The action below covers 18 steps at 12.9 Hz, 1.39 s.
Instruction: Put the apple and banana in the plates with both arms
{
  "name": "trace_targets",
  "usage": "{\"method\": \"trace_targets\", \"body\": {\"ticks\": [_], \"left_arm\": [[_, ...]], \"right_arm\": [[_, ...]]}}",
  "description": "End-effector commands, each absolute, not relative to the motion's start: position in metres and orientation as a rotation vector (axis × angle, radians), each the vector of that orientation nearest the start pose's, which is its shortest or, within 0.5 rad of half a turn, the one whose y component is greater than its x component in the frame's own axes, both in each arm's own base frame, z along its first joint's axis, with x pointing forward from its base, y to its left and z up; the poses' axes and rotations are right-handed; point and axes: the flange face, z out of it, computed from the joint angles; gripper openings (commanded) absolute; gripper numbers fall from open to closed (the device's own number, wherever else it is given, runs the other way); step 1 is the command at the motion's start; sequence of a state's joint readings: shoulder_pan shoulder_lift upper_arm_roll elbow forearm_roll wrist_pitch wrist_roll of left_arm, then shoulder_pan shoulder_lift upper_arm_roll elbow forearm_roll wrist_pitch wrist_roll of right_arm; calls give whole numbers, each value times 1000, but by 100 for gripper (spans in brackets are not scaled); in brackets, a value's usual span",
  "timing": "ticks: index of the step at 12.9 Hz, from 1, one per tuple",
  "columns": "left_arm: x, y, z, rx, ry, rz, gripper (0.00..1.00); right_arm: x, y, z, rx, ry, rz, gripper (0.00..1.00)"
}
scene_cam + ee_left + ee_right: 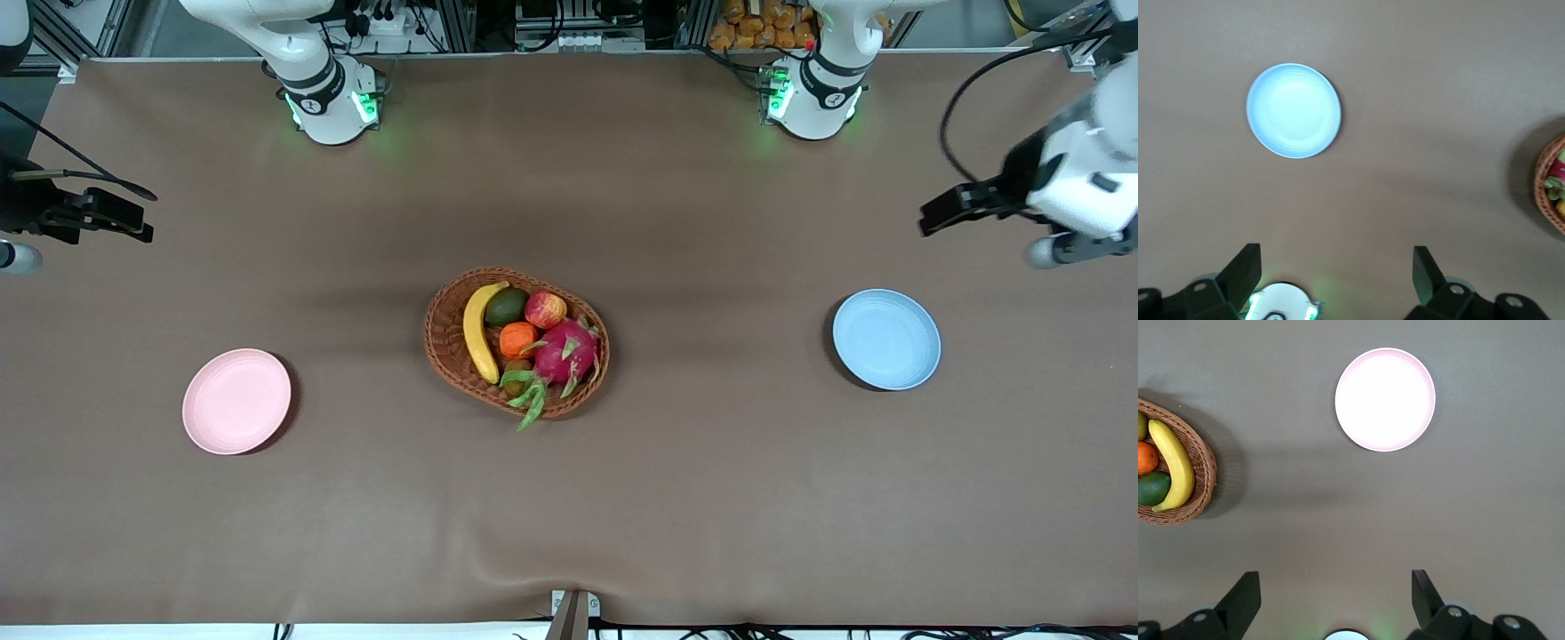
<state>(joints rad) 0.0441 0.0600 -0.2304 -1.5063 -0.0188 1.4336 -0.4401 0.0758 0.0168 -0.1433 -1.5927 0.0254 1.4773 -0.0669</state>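
Observation:
The red apple [545, 309] and the yellow banana [480, 333] lie in the wicker basket [433, 331] at mid-table. The pink plate [236, 401] is bare, toward the right arm's end. The blue plate [886, 339] is bare, toward the left arm's end. My left gripper [942, 212] is open and empty, high over the table's end; its wrist view shows the gripper [1336, 257], the blue plate [1293, 111] and the basket's rim [1545, 193]. My right gripper [133, 222] is open and empty, high over the other end; its wrist view shows the gripper [1336, 580], the pink plate [1385, 399] and the banana [1175, 463].
The basket also holds a pink dragon fruit [567, 351], an orange fruit [517, 339] and a dark green fruit [508, 307]. The arm bases [329, 98] [813, 98] stand at the table's edge farthest from the front camera. Brown cloth covers the table.

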Motion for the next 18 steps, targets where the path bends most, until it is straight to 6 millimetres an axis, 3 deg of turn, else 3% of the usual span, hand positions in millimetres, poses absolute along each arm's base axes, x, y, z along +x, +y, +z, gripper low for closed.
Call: {"method": "trace_targets", "body": {"ticks": [1,5,10,13,16,18], "left_arm": [[552,-144,595,-3089,-475,209,100],[550,-209,573,-3062,-527,188,100],[549,-291,520,-2964,-538,83,100],[553,-308,500,-2960,-523,75,100],[553,-329,475,-2971,-472,106,100],[552,-336,467,-2974,-458,115,100]], "right_arm": [[546,-34,595,-3081,-6,207,100],[545,-38,591,-3079,4,219,100],[546,-38,589,-3078,4,221,100],[545,-40,593,-3079,8,207,100],[524,-69,626,-3090,-27,107,100],[519,-87,631,-3086,-70,94,100]]}}
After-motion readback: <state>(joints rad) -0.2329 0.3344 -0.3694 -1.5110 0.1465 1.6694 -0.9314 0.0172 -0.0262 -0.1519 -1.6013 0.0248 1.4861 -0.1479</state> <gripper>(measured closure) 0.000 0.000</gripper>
